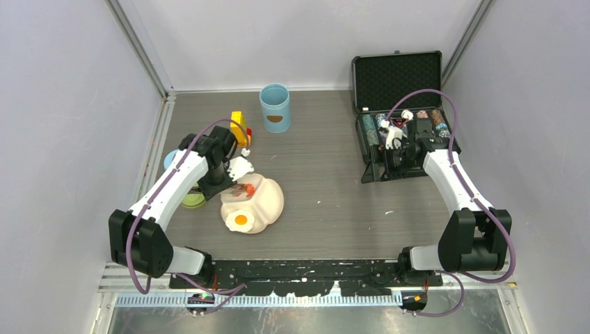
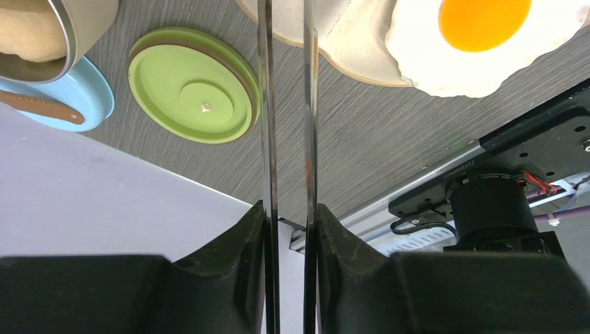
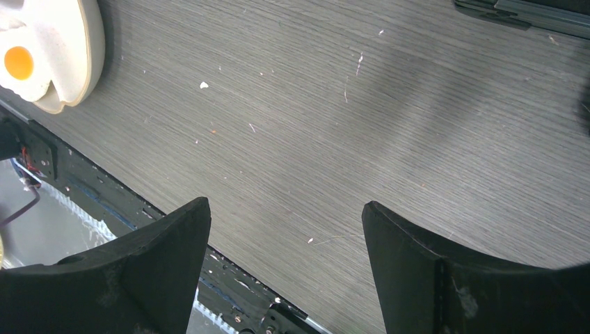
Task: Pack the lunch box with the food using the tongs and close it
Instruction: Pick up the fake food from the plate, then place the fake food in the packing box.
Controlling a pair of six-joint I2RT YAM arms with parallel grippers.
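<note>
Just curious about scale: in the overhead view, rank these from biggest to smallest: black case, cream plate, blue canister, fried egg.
1. black case
2. cream plate
3. blue canister
4. fried egg

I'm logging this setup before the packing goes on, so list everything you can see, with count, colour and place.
canister: one, light blue, open, back middle
blue lid: one, brown handle, left of the plate
green lid: one, flat beside the blue lid
steel bowl: one, silver, by the blue lid
bun: one, beige, in the bowl
plate: one, cream, left centre
fried egg: one, white and yellow, plate's near end
red food: count unclear, on the plate
yellow toy: one, behind the left arm
tongs: one, silver
case: one, black, open, back right
left arm: white, jaws shut on the tongs
right arm: white, jaws open, by the case
</note>
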